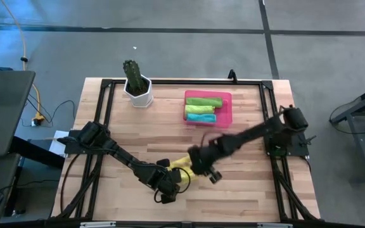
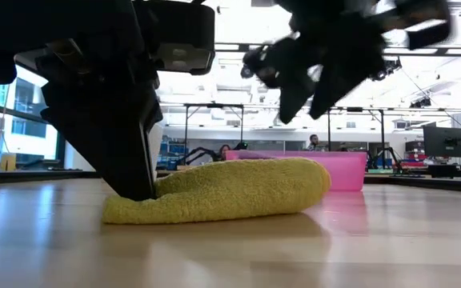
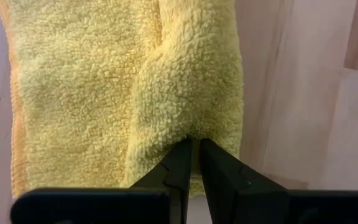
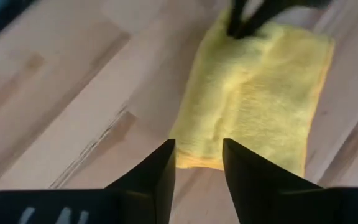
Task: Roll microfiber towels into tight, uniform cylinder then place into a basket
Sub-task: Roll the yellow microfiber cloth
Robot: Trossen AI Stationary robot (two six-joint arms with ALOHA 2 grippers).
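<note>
Rolling of the yellow towel [image 1: 184, 164] near the tabletop's front edge is underway: left gripper [image 3: 194, 149] pinches its fold, right gripper [image 4: 199, 163] hovers parted above and must regrip to tighten the roll.

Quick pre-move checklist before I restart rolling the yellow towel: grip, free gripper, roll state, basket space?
1. Left gripper pinching the yellow towel at one end: ok, fingers shut on the cloth.
2. Right gripper clear of the towel: ok, jaws open, lifted above the cloth in the low view.
3. Towel rolled into a tight cylinder: not ok, it lies loosely folded and flattish on the table.
4. Towel's end edges lined up: cannot tell.
5. Basket has room: ok, two green towels and a teal towel sit in its left part, the right part is bare.
6. Cactus pot out of the path: ok, it stands left of the basket.
</note>
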